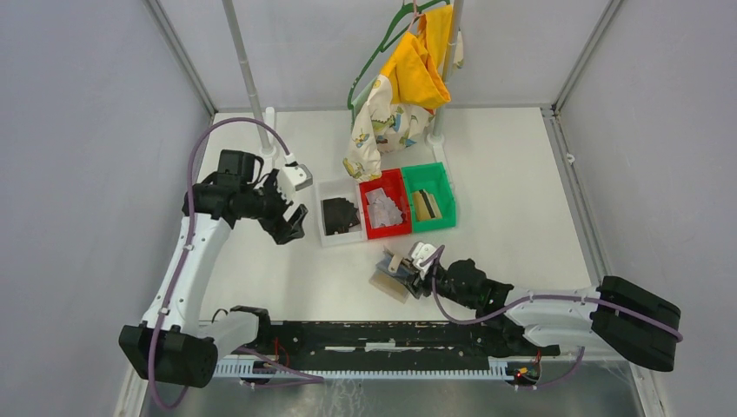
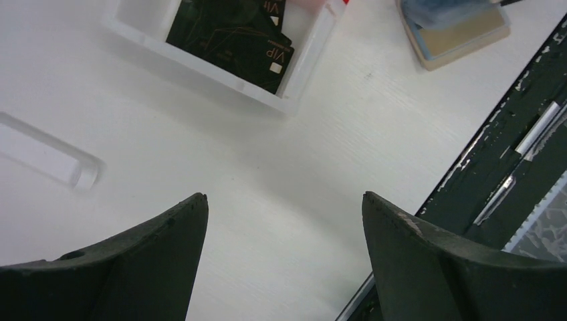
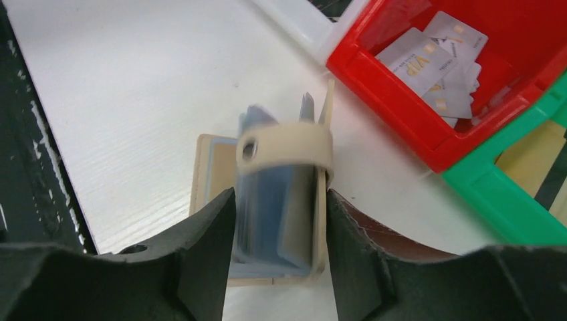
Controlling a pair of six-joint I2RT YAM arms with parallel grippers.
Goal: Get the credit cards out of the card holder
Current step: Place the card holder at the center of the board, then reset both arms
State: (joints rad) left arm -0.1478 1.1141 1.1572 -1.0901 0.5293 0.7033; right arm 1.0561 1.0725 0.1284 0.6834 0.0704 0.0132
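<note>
1. Two grippers are working over a white table [image 2: 281, 134].
2. The right gripper [image 3: 279, 194] is letting go of the tan wallet [image 3: 271, 231], with its jaws opening on both sides of it.
3. The wallet is partly open, with one cover flat on the table and the rest raised between those jaws. Its round strap [image 3: 284, 144] is looping over the top, just past the jaw tips. The wallet is looking blurry, so I cannot tell if cards are sitting inside.
4. Pale cards [image 3: 434, 67] are lying in a red bin [image 3: 394, 93], ahead of those jaws and off to one side. A green bin [image 3: 508, 200] is touching the red one.
5. The left gripper [image 2: 284, 197] is hanging with its jaws wide apart, holding nothing.
6. Black cards [image 2: 234, 33] are lying in a white bin [image 2: 200, 63], ahead of the left gripper's jaws.
</note>
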